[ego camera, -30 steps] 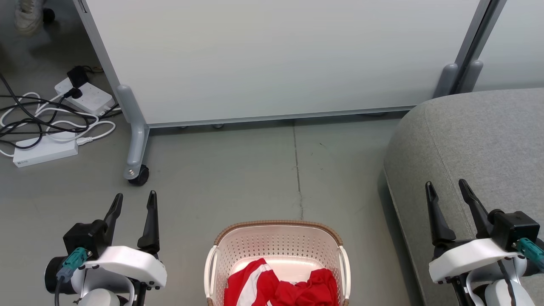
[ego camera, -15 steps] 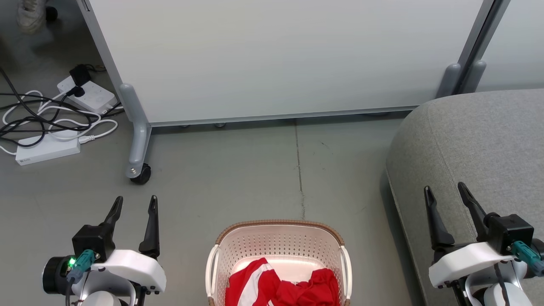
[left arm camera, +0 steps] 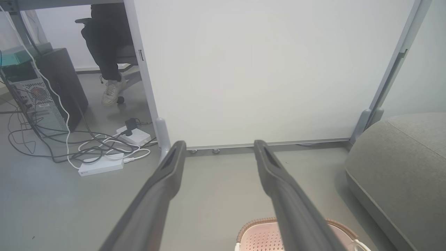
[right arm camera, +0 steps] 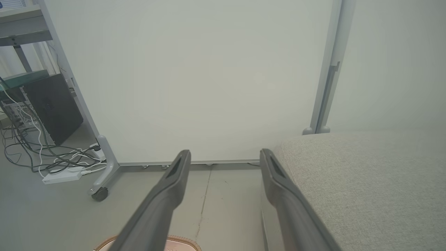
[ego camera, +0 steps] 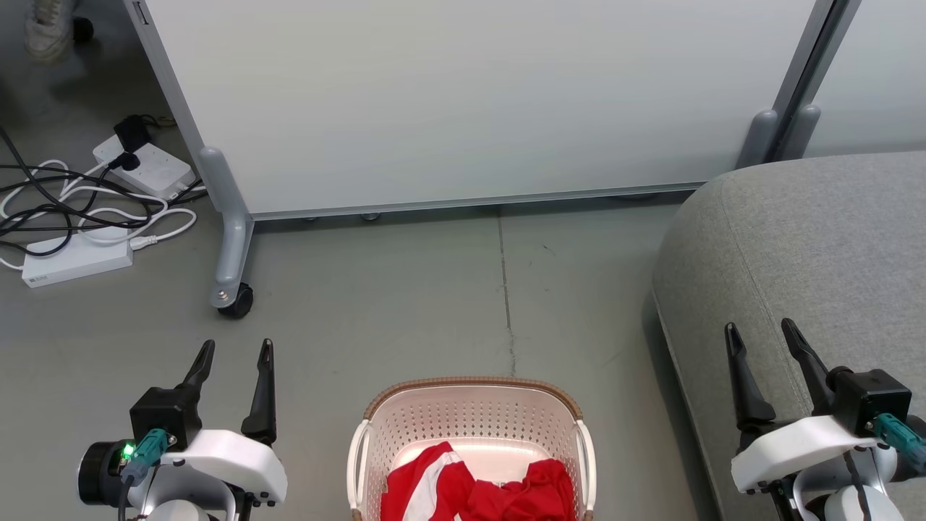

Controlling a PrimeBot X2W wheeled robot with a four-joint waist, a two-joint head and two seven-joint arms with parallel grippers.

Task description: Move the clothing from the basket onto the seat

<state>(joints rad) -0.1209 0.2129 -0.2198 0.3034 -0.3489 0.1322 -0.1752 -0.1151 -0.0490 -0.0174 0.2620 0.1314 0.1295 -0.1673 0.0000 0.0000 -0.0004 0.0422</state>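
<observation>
Your left gripper (ego camera: 238, 343) and right gripper (ego camera: 758, 325) both stand spread and hold nothing. They flank the basket (ego camera: 470, 382) at bottom centre, probably so either arm can reach in. The red clothing (ego camera: 477, 488) lies inside it. The seat (ego camera: 810, 239) at right is bare, close beside the right arm.

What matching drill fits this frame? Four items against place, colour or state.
Column A
1. clothing
2. basket
3. seat
4. left hand

Column B
a. grey, on the right of the head view
b. open, at lower left of the head view
c. red and white, lying in the basket
d. cream with a brown rim, standing on the floor

Pairs: 1-c, 2-d, 3-a, 4-b
</observation>
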